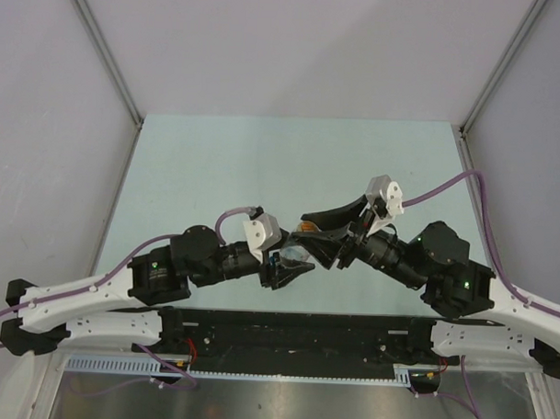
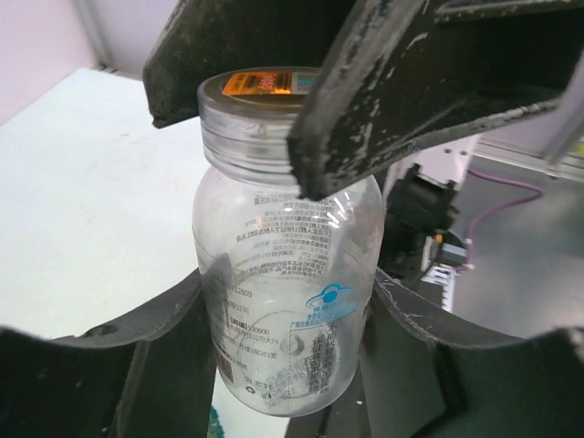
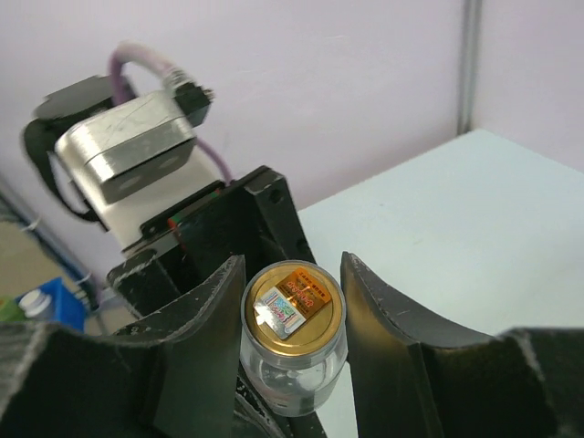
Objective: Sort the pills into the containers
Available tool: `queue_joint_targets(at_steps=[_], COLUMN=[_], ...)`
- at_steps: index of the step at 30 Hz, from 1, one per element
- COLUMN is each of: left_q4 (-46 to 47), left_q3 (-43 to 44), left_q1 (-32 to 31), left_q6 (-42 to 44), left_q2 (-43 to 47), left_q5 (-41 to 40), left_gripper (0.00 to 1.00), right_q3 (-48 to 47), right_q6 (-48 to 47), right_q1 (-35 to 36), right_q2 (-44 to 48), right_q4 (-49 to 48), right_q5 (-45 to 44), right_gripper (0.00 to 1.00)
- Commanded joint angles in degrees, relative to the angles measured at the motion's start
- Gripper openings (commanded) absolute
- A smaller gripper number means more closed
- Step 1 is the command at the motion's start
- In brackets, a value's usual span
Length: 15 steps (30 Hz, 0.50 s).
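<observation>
A small clear bottle with a tan, stickered top is held in the air between both arms over the table's near middle. My left gripper is shut on the bottle's body, one finger on each side, in the left wrist view. My right gripper comes from the side and is shut on the tan top. Its fingers flank the top in the left wrist view. The bottle looks empty; no pills show. The blue pill box is out of view.
The pale green table lies between grey walls with metal posts at the back corners. A blue-green sliver shows under the bottle; I cannot tell what it is. A blue object sits behind the left arm.
</observation>
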State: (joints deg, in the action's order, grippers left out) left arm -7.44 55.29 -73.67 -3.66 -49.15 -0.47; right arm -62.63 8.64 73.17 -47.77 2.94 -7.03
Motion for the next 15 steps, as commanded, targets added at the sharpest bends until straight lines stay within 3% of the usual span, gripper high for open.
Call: queue_joint_targets(at_steps=[1, 7, 10, 11, 15], left_q4=[3.75, 3.66, 3.58, 3.58, 3.58], left_q3=[0.7, 0.52, 0.08, -0.09, -0.79], left_q1=[0.54, 0.54, 0.54, 0.54, 0.46], left_q6=[3.49, 3.49, 3.22, 3.31, 3.48], left_q2=[-1.13, -2.8, -2.8, -2.62, -1.66], left_q5=[-16.92, -20.1, -19.31, -18.26, -13.78], left_gripper=[0.0, 0.01, 0.0, 0.0, 0.0], right_q3=[-0.03, -0.03, -0.03, -0.03, -0.12], right_q6=[4.09, 4.89, 4.89, 4.98, 4.45], right_q1=[0.4, 1.1, 1.36, 1.37, 1.19], right_q2=[-0.83, -0.57, 0.48, 1.27, 3.64], right_q4=[0.75, 0.4, 0.05, 0.05, -0.22], right_q5=[-14.85, -16.61, -16.27, -15.83, -12.4], right_gripper=[0.0, 0.05, 0.29, 0.45, 0.66])
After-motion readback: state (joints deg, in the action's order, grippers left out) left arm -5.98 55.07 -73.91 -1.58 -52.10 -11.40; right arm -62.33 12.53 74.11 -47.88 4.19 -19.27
